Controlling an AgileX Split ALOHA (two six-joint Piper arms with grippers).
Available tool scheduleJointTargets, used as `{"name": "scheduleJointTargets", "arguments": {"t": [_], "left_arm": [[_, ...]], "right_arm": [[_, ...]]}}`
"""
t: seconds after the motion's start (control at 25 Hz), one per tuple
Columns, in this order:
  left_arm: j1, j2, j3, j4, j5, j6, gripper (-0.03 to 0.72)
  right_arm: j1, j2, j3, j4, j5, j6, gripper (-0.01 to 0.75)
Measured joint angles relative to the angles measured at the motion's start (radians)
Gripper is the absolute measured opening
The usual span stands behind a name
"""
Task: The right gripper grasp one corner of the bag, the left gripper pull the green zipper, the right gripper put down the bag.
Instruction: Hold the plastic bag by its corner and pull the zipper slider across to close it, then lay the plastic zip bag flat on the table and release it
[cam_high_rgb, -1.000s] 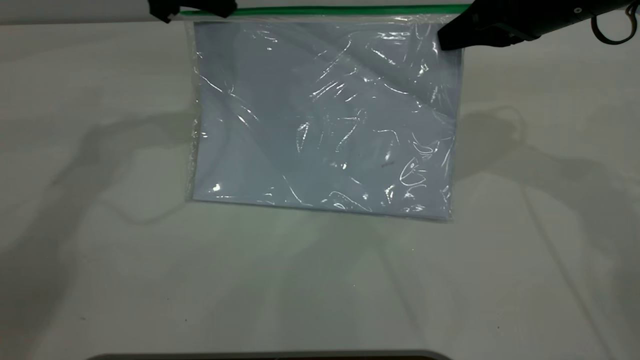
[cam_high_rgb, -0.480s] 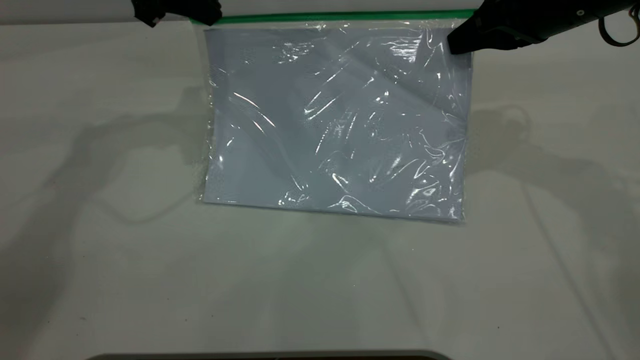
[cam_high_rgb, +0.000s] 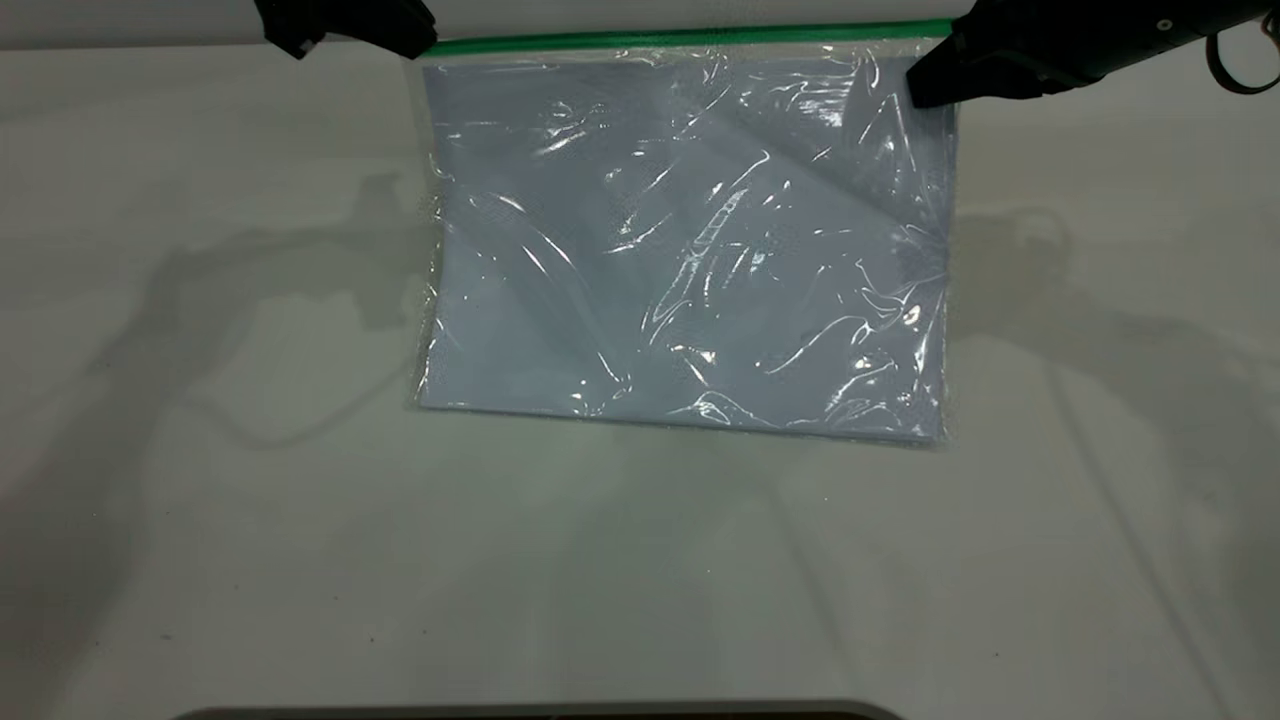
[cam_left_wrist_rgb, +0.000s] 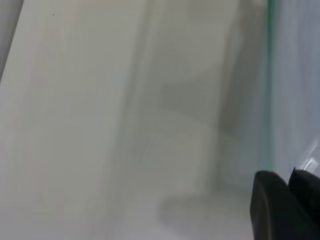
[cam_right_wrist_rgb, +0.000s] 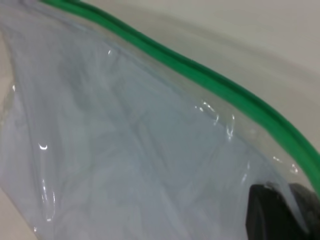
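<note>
Just unmarked bag (cam_high_rgb: 690, 240), right gripper (cam_high_rgb: 925, 88) pinching corner.

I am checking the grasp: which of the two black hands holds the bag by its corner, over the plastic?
The right hand: its tip sits on the bag below the green zipper. The left hand is at the zipper's other end.

1. The left gripper (cam_high_rgb: 400, 38) is cut off by the exterior view's top edge; only its dark tips show.
2. The green zipper (cam_high_rgb: 690, 37) runs under both grippers, its ends and slider hidden.
3. The right gripper (cam_high_rgb: 925, 85) covers the bag (cam_high_rgb: 690, 250) corner; its arm leaves the frame.
4. The left wrist view is blurred.
</note>
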Motion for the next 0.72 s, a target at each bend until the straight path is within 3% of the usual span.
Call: {"name": "scheduleJointTargets", "arguments": {"t": [0.12,0.32,0.44,0.56,0.72], "left_arm": [[0.007,0.0,0.0,0.009,-0.001,-0.019,0.185],[0.008,0.0,0.0,0.009,-0.003,-0.09,0.383],[0.008,-0.005,0.0,0.009,-0.007,-0.184,0.48],[0.008,-0.052,0.0,0.019,-0.026,-0.325,0.537],[0.008,-0.199,0.0,0.036,-0.044,-0.506,0.552]], "right_arm": [[-0.003,0.0,0.0,0.016,-0.025,0.023,0.183],[-0.006,0.0,0.0,0.026,-0.035,0.048,0.437],[-0.006,-0.006,0.0,0.024,-0.12,0.09,0.576],[-0.007,-0.051,0.0,-0.007,-0.226,0.13,0.631],[-0.008,-0.23,0.002,-0.109,-0.254,0.241,0.623]]}}
